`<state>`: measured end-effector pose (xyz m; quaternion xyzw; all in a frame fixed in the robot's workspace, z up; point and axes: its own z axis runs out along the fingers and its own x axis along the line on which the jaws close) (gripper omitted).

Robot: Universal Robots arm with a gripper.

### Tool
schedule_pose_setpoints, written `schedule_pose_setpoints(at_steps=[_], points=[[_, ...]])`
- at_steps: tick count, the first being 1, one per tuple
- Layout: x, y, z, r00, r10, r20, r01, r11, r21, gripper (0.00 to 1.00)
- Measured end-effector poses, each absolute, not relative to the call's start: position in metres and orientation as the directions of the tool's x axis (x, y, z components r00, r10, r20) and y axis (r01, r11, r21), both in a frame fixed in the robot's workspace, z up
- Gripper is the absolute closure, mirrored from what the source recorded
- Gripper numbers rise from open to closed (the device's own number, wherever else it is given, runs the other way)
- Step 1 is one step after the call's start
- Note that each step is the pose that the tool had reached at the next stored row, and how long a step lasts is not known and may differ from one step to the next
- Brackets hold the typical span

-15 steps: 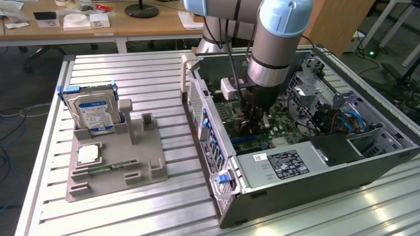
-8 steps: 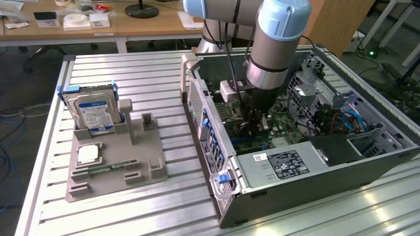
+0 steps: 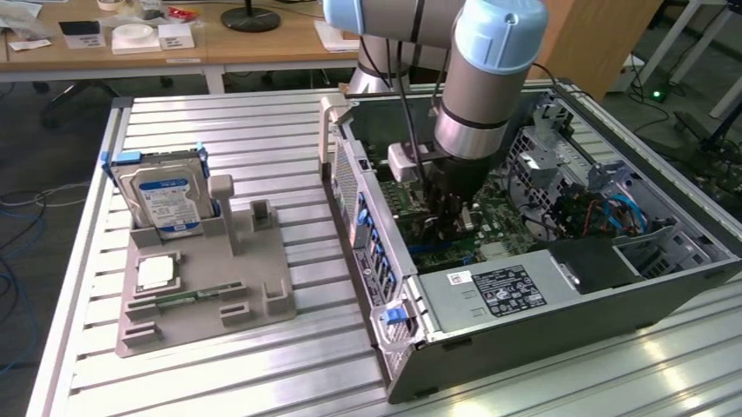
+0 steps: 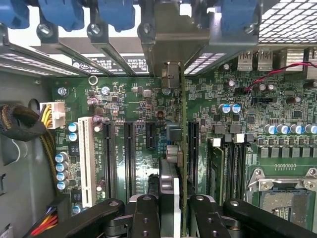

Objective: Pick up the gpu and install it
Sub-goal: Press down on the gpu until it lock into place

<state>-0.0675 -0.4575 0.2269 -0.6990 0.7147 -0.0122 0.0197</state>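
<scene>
The arm [image 3: 493, 78] reached down into the open computer case [image 3: 557, 295], which lay on its side on the slatted metal table [image 3: 232, 130]. The claw [image 3: 454, 208] was inside the case, directly over the green motherboard [image 3: 499, 228].

In the wrist view, the claw [image 4: 174, 210] was clenched on the gpu [image 4: 171, 163]. Its two black fingers [image 4: 144, 218] pressed against opposite faces of the card. The gpu stood on edge between them, with its green board seen edge-on as a thin line running away from the camera. The metal end bracket [image 4: 171, 47] of the gpu was at the rear wall of the case, among the slot covers with blue clips [image 4: 116, 12]. The card sat in line with the row of black expansion slots [image 4: 130, 158] on the motherboard, beside the longest black slot [image 4: 193, 148]. Whether the card was fully seated in a slot could not be determined.

A white slot [image 4: 86, 158] lay at the far side of the black slots, next to a row of blue-topped capacitors [image 4: 62, 171]. The empty processor socket [image 4: 285, 198] was on the other side of the card.

On the table, toward the exterior view's left, a grey holder [image 3: 203, 287] stood well apart from the case. A hard drive [image 3: 162, 200] with a blue-white label stood upright in it, and a memory stick [image 3: 191, 297] lay flat in a lower recess.
</scene>
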Motion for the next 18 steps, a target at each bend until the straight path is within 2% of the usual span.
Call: schedule_pose_setpoints(at_steps=[18], points=[[-0.0677,-0.4575,0.2196,-0.022,-1.0,-0.011,-0.999,0.023,-0.045,0.72]])
